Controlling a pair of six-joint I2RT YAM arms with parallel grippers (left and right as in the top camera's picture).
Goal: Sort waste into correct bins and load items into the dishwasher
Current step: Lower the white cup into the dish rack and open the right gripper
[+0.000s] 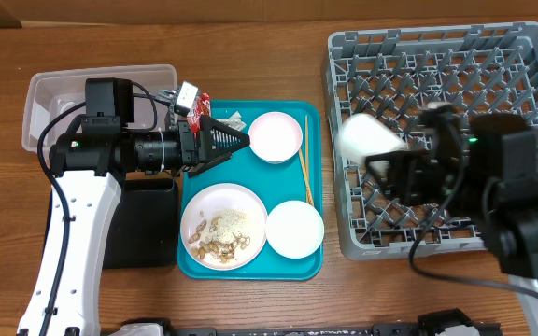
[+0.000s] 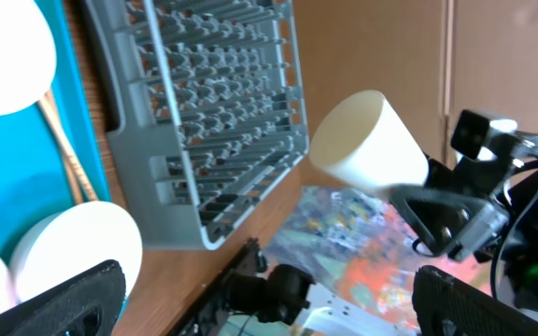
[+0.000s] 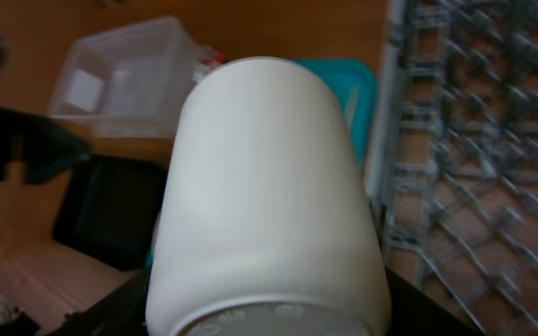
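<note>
The small white cup [image 1: 364,137] hangs tilted over the left part of the grey dishwasher rack [image 1: 493,56], with my right gripper [image 1: 388,155] shut on it. In the right wrist view the cup [image 3: 264,187] fills the space between the dark fingers. My left gripper [image 1: 236,140] hovers open and empty over the teal tray's upper left, its fingers [image 2: 63,301] spread wide. On that tray lie a white plate with beige crumbs [image 1: 222,227], a white bowl [image 1: 294,228], a pale pink bowl [image 1: 276,136] and wooden chopsticks [image 1: 304,168]. A red wrapper [image 1: 202,103] shows beside the clear tub [image 1: 45,98].
The teal tray [image 1: 250,271] sits mid-table, left of the rack. A flat black tray [image 1: 143,229] lies below the clear tub, partly under the left arm. The left wrist view looks across the rack [image 2: 222,112] toward the held cup [image 2: 367,140].
</note>
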